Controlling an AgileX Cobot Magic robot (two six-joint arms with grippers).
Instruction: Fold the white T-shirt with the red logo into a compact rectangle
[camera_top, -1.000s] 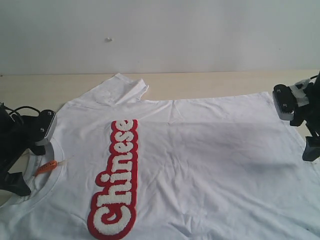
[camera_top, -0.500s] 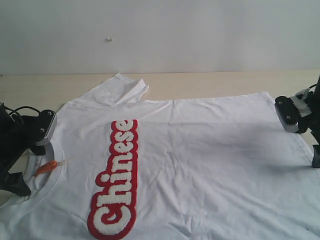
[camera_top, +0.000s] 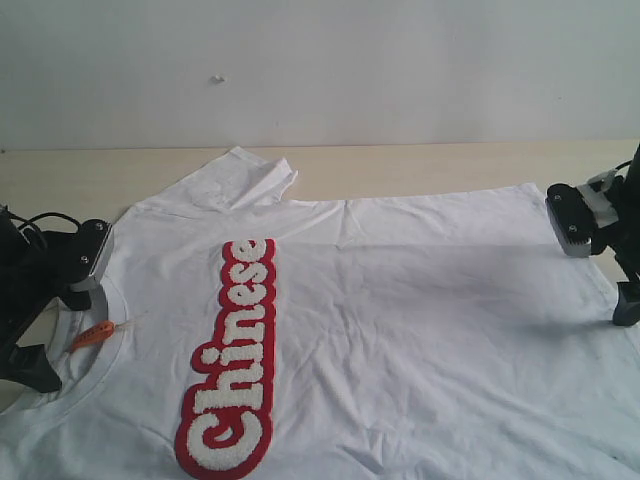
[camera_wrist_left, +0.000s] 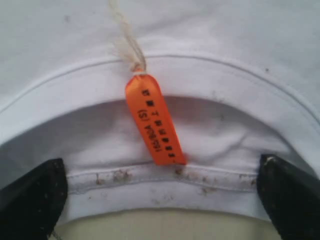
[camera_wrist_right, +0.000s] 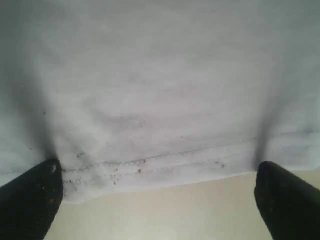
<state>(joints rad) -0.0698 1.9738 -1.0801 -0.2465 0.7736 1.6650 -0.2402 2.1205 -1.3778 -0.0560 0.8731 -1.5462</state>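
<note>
The white T-shirt (camera_top: 400, 320) lies spread flat on the table, collar to the left and hem to the right. The red logo (camera_top: 235, 355) runs down its chest. My left gripper (camera_top: 62, 312) stands open at the collar (camera_wrist_left: 165, 185), one finger on each side of the back band. The orange neck tag (camera_wrist_left: 154, 120) lies just beyond them. My right gripper (camera_top: 600, 262) is open at the shirt's right edge. In the right wrist view the stitched hem (camera_wrist_right: 150, 167) lies between its dark fingertips (camera_wrist_right: 30, 200), with nothing pinched.
The far sleeve (camera_top: 250, 178) sticks out beyond the shirt's top edge. Bare wooden table (camera_top: 450, 162) shows behind the shirt and under the hem (camera_wrist_right: 165, 215). A white wall (camera_top: 320, 70) rises behind the table.
The right gripper dipped down and outward half a second ago and has come back up a little toward the hem. The left gripper and the shirt have not moved.
</note>
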